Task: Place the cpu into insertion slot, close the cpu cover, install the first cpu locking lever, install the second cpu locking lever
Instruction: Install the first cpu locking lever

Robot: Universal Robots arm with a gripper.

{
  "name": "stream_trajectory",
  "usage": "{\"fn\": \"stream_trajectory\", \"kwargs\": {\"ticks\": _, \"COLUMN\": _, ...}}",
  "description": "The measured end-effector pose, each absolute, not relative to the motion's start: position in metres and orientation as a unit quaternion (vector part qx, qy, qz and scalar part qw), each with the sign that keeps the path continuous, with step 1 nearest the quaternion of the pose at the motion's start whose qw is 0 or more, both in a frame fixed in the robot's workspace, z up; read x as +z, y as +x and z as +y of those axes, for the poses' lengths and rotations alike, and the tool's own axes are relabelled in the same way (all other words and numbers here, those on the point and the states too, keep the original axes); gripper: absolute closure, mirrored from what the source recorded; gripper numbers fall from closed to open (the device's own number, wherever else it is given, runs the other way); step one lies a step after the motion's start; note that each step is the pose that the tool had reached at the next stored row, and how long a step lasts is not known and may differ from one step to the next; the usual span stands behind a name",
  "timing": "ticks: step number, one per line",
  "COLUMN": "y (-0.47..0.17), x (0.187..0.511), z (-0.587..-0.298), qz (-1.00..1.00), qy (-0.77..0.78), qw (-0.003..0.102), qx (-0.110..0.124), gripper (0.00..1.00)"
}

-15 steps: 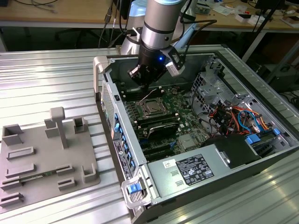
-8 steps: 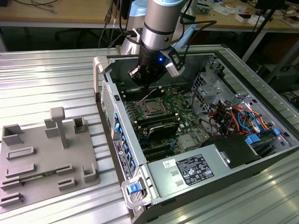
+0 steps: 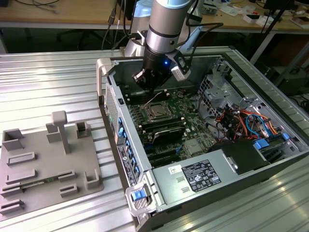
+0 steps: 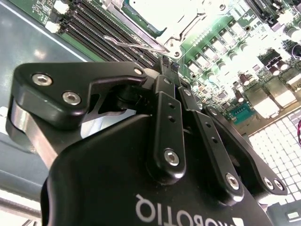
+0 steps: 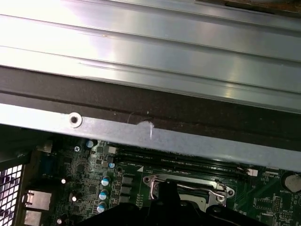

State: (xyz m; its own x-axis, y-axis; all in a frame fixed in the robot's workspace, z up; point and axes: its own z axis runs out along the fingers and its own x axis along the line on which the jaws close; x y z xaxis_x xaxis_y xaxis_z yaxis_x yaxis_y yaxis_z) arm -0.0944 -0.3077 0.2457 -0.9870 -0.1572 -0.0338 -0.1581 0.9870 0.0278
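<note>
Your gripper (image 3: 149, 86) hangs just above the insertion slot (image 3: 158, 112), clenched shut with nothing in it. The cpu cover (image 5: 188, 179) lies over that slot, and glare whitens its window, so the cpu is hard to make out. A thin wire lever (image 4: 136, 44) stands raised beside the slot.

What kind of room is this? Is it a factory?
It looks more like a robotics lab or workshop. A robot arm reaches into an open desktop computer case on a ribbed metal table, and wooden workbenches cluttered with cables and small parts stand behind.
</note>
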Motion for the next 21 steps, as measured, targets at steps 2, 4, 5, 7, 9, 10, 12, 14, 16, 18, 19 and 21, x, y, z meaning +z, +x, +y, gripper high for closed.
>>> {"fn": "stream_trajectory", "kwargs": {"ticks": 2, "y": -0.094, "x": 0.245, "z": -0.308, "qz": 0.997, "qy": -0.079, "qw": 0.016, "qx": 0.015, "gripper": 0.89}}
{"fn": "stream_trajectory", "kwargs": {"ticks": 4, "y": -0.076, "x": 0.239, "z": -0.307, "qz": 0.998, "qy": -0.057, "qw": 0.016, "qx": 0.013, "gripper": 0.89}}
{"fn": "stream_trajectory", "kwargs": {"ticks": 5, "y": -0.067, "x": 0.237, "z": -0.307, "qz": 0.998, "qy": -0.055, "qw": 0.016, "qx": 0.013, "gripper": 0.89}}
{"fn": "stream_trajectory", "kwargs": {"ticks": 7, "y": -0.061, "x": 0.235, "z": -0.307, "qz": 0.998, "qy": -0.054, "qw": 0.016, "qx": 0.013, "gripper": 0.89}}
{"fn": "stream_trajectory", "kwargs": {"ticks": 9, "y": -0.055, "x": 0.233, "z": -0.307, "qz": 0.998, "qy": -0.053, "qw": 0.016, "qx": 0.013, "gripper": 0.89}}
{"fn": "stream_trajectory", "kwargs": {"ticks": 10, "y": -0.052, "x": 0.232, "z": -0.306, "qz": 0.998, "qy": -0.053, "qw": 0.016, "qx": 0.013, "gripper": 0.89}}
{"fn": "stream_trajectory", "kwargs": {"ticks": 12, "y": -0.049, "x": 0.229, "z": -0.306, "qz": 0.998, "qy": -0.053, "qw": 0.016, "qx": 0.013, "gripper": 0.89}}
{"fn": "stream_trajectory", "kwargs": {"ticks": 14, "y": -0.049, "x": 0.229, "z": -0.306, "qz": 0.998, "qy": -0.053, "qw": 0.016, "qx": 0.012, "gripper": 0.89}}
{"fn": "stream_trajectory", "kwargs": {"ticks": 16, "y": -0.049, "x": 0.229, "z": -0.306, "qz": 0.998, "qy": -0.053, "qw": 0.016, "qx": 0.013, "gripper": 0.89}}
{"fn": "stream_trajectory", "kwargs": {"ticks": 18, "y": -0.049, "x": 0.229, "z": -0.306, "qz": 0.998, "qy": -0.053, "qw": 0.016, "qx": 0.013, "gripper": 0.89}}
{"fn": "stream_trajectory", "kwargs": {"ticks": 19, "y": -0.049, "x": 0.229, "z": -0.306, "qz": 0.998, "qy": -0.053, "qw": 0.016, "qx": 0.013, "gripper": 0.89}}
{"fn": "stream_trajectory", "kwargs": {"ticks": 21, "y": -0.05, "x": 0.228, "z": -0.306, "qz": 0.998, "qy": -0.053, "qw": 0.016, "qx": 0.013, "gripper": 0.89}}
